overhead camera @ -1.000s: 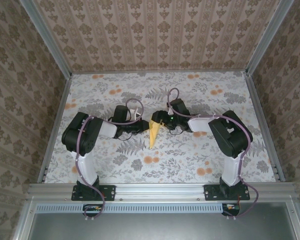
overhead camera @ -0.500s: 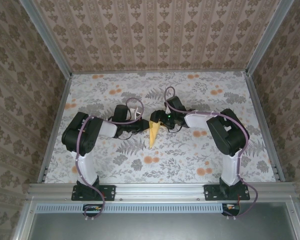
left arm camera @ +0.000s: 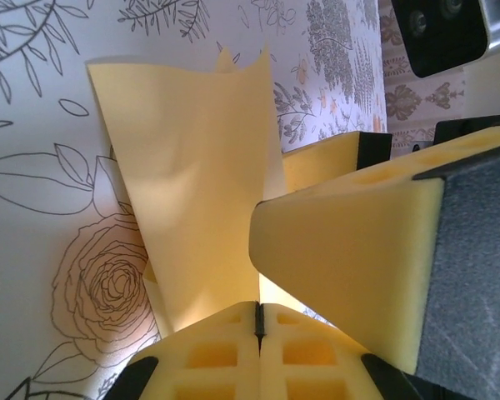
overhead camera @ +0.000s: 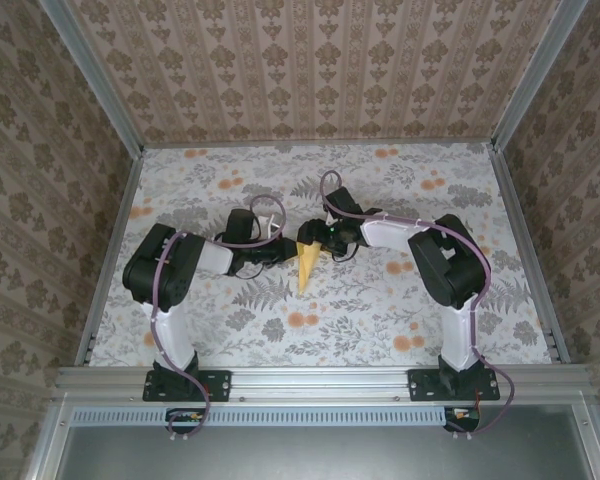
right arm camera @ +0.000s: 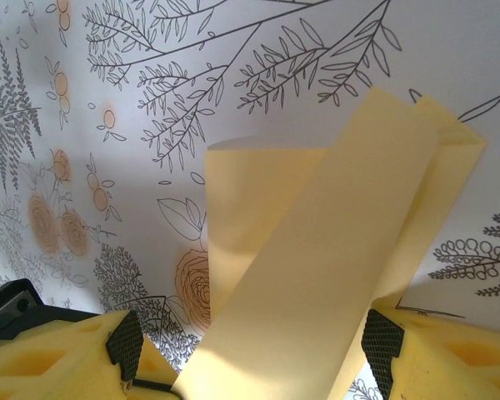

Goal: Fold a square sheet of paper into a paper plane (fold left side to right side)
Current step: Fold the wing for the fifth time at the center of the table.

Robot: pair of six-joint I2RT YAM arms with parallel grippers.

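Paper plane (overhead camera: 306, 268), already a narrow yellow wedge, caught at its wide end in the left pincer (left arm camera: 258, 321). Shut tight, foam pads pressed flat together with only a thin seam between, and the paper fanning out straight ahead of that seam. Held partly clear of the flowered table (overhead camera: 380, 320), with a soft dent across the near panel.

Opposite, almost tip to tip with the left one: right pincer (right arm camera: 258, 367), spread wide and gripping nothing. Placed astride a raised flap of the plane, one pad to each side of it. Cannot tell whether either pad brushes the paper. One of its foam fingers (left arm camera: 350, 267) close beside the left pincer's pads, right against the paper's edge.

Seen from above: wide end tucked between the two pincers, pointed end lying beyond both of them on the table, aimed toward the arm bases.
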